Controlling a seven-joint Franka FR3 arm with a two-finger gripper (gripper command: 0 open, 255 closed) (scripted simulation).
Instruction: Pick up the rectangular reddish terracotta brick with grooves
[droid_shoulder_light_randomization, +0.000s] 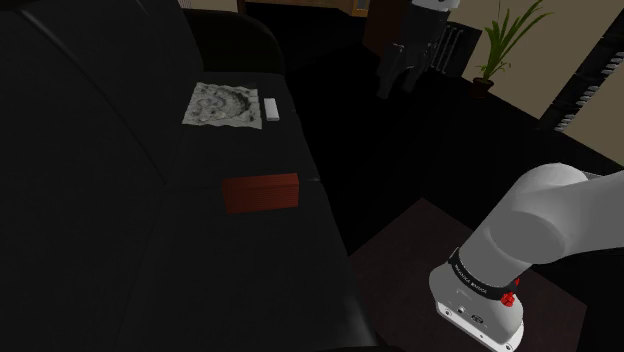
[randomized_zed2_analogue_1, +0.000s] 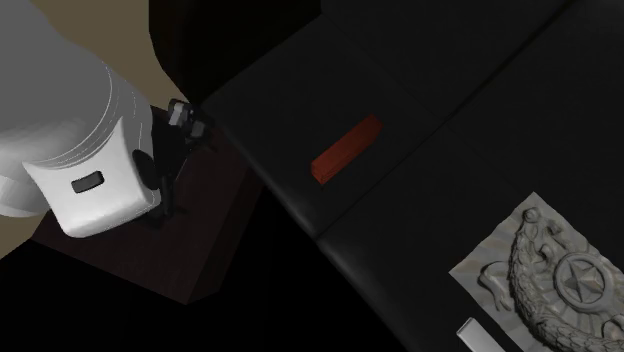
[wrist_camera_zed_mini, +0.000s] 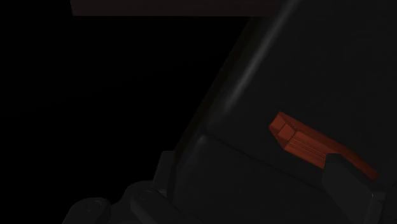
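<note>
The biggest thing under my hand is the black couch (droid_shoulder_light_randomization: 120, 150), its seat stretching out below and ahead of the fingers. Next is the white arm (droid_shoulder_light_randomization: 545, 215), rising from the dark stand (droid_shoulder_light_randomization: 420, 250) behind the hand. A grey relief plaque (droid_shoulder_light_randomization: 222, 104) lies on the seat, far past where I am aiming.

The brick (droid_shoulder_light_randomization: 260, 192) lies flat on the cushion close to its front edge, reddish with grooved faces, touching nothing else. From the wrist view it sits ahead of the hand and off toward one finger (wrist_camera_zed_mini: 347, 188), whose tip covers its near end.

The gripper (droid_shoulder_light_randomization: 400, 82) hangs high above the couch's edge, well apart from the brick, fingers spread and holding nothing. The smallest item, a white bar (droid_shoulder_light_randomization: 271, 109), lies just beside the plaque.

As I judge it, nothing of the pick is done yet. I have to bring the hand over the brick, square the fingers across its narrow sides, descend, close and lift.
</note>
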